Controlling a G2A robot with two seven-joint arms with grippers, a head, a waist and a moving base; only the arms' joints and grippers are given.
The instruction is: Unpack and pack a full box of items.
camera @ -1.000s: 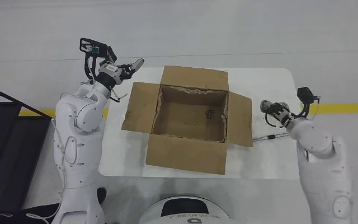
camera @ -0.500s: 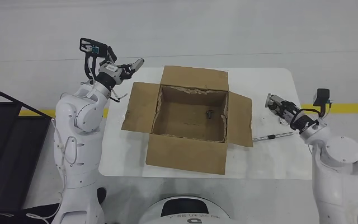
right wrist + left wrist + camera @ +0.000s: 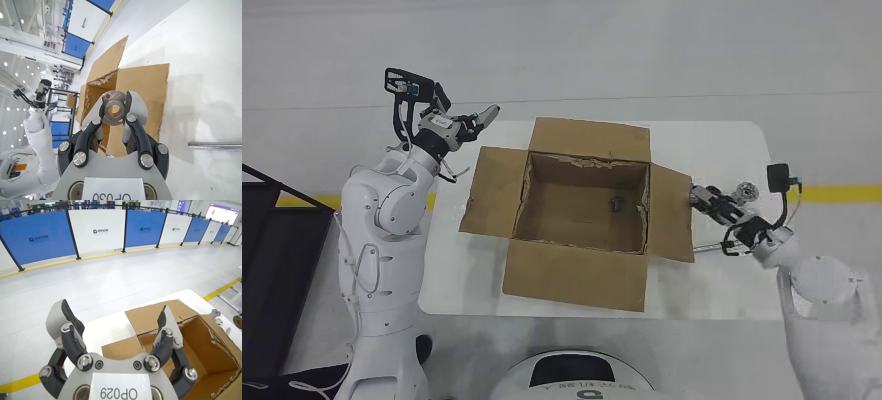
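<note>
At the right edge of the top view, just beside the box's [image 3: 582, 210] right flap, your right gripper [image 3: 115, 103] is clamped on a metal flange [image 3: 108, 118]. It looks heavy, rigid and slick to me, so grip it across the hub. Your left gripper [image 3: 114, 306], upper left by the table [image 3: 722, 140] corner, hangs spread wide, holding nothing.

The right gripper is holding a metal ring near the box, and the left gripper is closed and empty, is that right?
Not quite. The left gripper is open, not closed; the left wrist view shows it spread wide. It is empty, and the right gripper does hold a metal ring near the box.
</note>
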